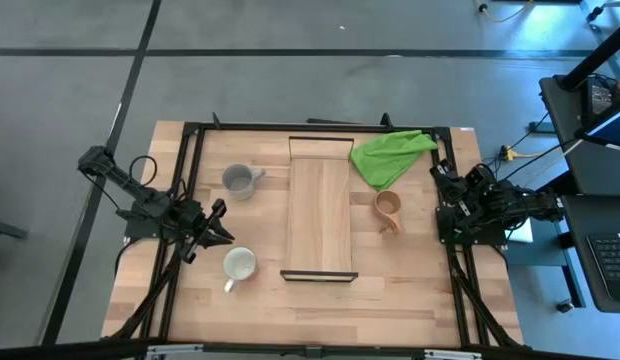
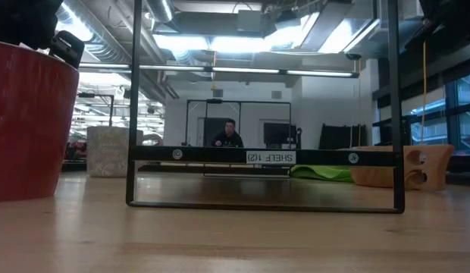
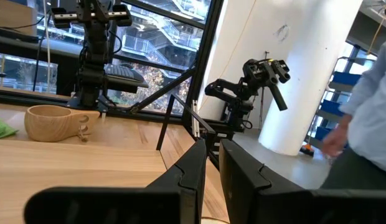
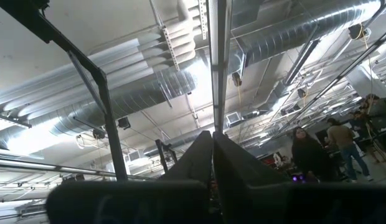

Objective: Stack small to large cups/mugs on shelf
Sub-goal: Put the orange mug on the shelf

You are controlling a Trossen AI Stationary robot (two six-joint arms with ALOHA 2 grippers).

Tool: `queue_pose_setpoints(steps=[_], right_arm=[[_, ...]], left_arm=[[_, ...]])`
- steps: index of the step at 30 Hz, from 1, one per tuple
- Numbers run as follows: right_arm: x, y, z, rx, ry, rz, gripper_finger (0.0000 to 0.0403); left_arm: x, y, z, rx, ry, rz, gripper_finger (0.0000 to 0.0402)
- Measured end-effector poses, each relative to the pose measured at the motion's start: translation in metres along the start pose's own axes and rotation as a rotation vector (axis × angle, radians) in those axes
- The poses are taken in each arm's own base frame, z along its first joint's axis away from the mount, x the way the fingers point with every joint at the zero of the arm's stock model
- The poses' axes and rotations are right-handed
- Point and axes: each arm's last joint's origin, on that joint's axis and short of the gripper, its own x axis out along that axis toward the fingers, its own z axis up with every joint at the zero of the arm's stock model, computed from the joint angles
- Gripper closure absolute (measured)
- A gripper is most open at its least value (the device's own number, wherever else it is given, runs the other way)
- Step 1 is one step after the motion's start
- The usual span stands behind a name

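The shelf [image 1: 320, 215], a long light-wood board with black metal ends [image 2: 265, 157], sits at the table's middle. To its left, the grey mug [image 1: 238, 180] [image 2: 106, 152] is farther back. The red mug with white inside [image 1: 239, 264] [image 2: 30, 121] is nearer the front. The tan wooden cup [image 1: 388, 208] [image 3: 53, 122] [image 2: 402, 165] is right of the shelf. All three rest upright on their bases. My left gripper [image 1: 222, 225] [image 3: 213, 152] hovers left of the mugs, a narrow empty gap between its fingers. My right gripper [image 1: 440, 205] [image 4: 213, 140] waits shut at the right edge, tipped upward.
A bright green cloth [image 1: 390, 155] [image 2: 318, 173] lies crumpled at the far right of the shelf, behind the wooden cup. Black frame bars [image 1: 185, 200] run along the table's sides. A person's sleeve [image 3: 370, 93] shows beyond the table in the left wrist view.
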Motion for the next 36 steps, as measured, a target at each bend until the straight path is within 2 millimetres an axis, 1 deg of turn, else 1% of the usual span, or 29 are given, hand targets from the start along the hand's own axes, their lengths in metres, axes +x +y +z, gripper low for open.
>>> queue_pose_setpoints(steps=[11, 12, 14, 17, 20, 22, 26, 31, 36], right_arm=[[0.000, 0.000, 0.000, -0.001, 0.001, 0.000, 0.0386], [0.000, 0.000, 0.000, -0.002, 0.000, 0.000, 0.0386], [0.000, 0.000, 0.000, 0.000, 0.001, 0.000, 0.0386], [0.000, 0.000, 0.000, -0.002, 0.001, 0.000, 0.0386], [0.000, 0.000, 0.000, 0.000, 0.001, -0.001, 0.0386], [0.000, 0.000, 0.000, -0.002, 0.001, -0.001, 0.0386], [0.000, 0.000, 0.000, -0.002, 0.001, -0.001, 0.0386], [0.000, 0.000, 0.000, -0.002, 0.002, -0.001, 0.0386], [0.000, 0.000, 0.000, -0.002, 0.004, -0.002, 0.0386]], left_arm=[[0.000, 0.000, 0.001, 0.019, -0.012, -0.002, 0.0360], [0.000, -0.001, 0.004, 0.008, -0.038, -0.008, 0.0360], [-0.001, -0.003, 0.013, -0.112, -0.133, -0.037, 0.0360], [-0.007, -0.006, 0.035, -0.337, -0.362, -0.097, 0.0360], [-0.017, -0.007, 0.054, -0.440, -0.577, -0.151, 0.0360], [-0.023, -0.007, 0.063, -0.440, -0.680, -0.182, 0.0360], [-0.029, -0.007, 0.069, -0.406, -0.771, -0.193, 0.0360], [-0.035, -0.007, 0.075, -0.432, -0.843, -0.215, 0.0360], [-0.038, -0.008, 0.082, -0.405, -0.893, -0.213, 0.0360]])
